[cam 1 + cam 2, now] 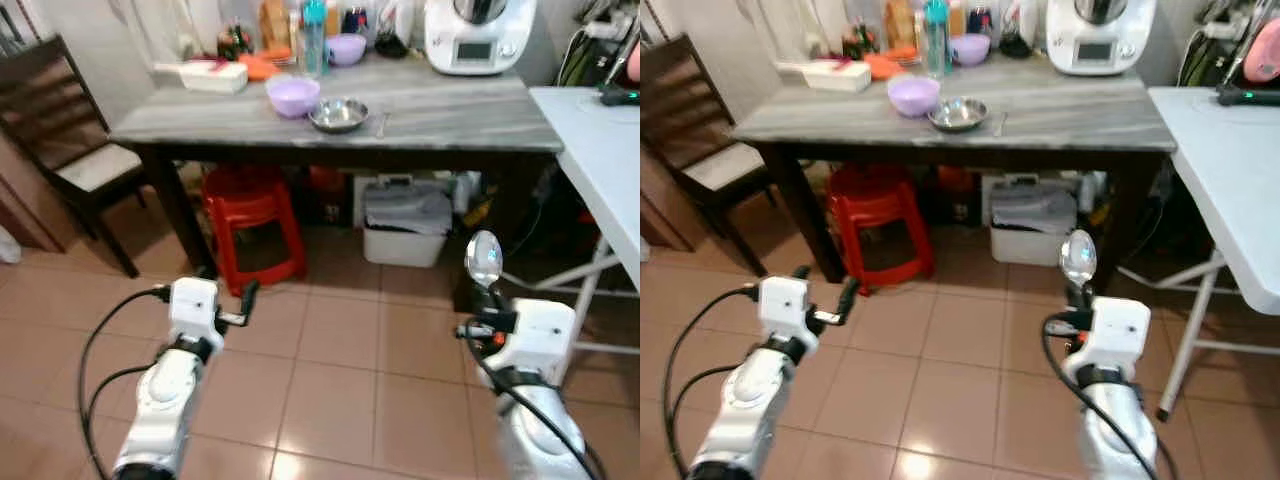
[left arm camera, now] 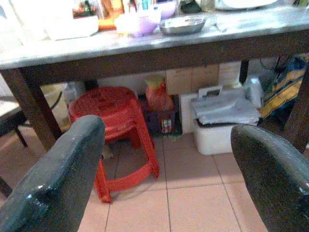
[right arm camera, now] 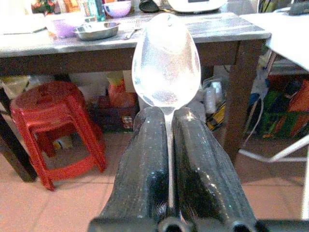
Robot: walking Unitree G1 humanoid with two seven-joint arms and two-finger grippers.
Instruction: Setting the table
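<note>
My right gripper (image 1: pixel 487 300) is shut on a metal spoon (image 1: pixel 484 258), whose bowl sticks up past the fingertips (image 3: pixel 166 67). It hovers over the tiled floor, short of the grey wooden table (image 1: pixel 450 118). On the table stand a steel bowl (image 1: pixel 338 114), a purple bowl (image 1: pixel 293 96) beside it and a fork (image 1: pixel 382 123) to the bowl's right. My left gripper (image 1: pixel 243 300) is open with nothing between its fingers (image 2: pixel 58 179), also held low in front of the table.
A red stool (image 1: pixel 252 225) and a white bin (image 1: pixel 405 225) sit under the table. A dark chair (image 1: pixel 70 150) stands at the left, a white folding table (image 1: pixel 600 160) at the right. Bottles, a second purple bowl (image 1: pixel 346 48) and a white appliance (image 1: pixel 478 35) crowd the table's back.
</note>
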